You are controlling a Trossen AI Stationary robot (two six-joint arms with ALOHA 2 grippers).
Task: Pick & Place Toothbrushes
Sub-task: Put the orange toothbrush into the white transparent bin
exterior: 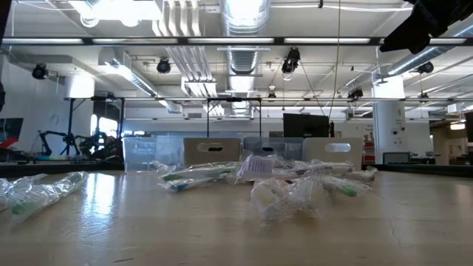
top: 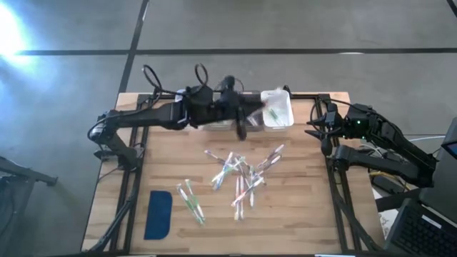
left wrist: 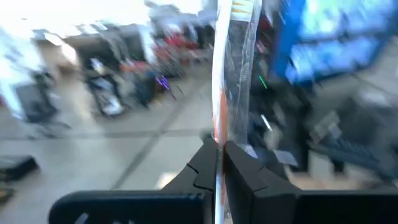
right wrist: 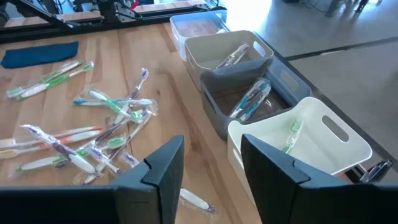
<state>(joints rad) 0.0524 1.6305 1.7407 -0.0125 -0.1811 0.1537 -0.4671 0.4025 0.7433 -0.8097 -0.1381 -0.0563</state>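
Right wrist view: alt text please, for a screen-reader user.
The right gripper, jaws open and empty, hovers over a wooden table beside a row of four bins; three of them hold wrapped toothbrushes, and the far one shows none. More wrapped toothbrushes lie scattered on the table, with a dark-blue pad at the far end.

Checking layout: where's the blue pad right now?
High view: the blue pad lies flat at the table's near-left corner, left of the nearest toothbrushes.
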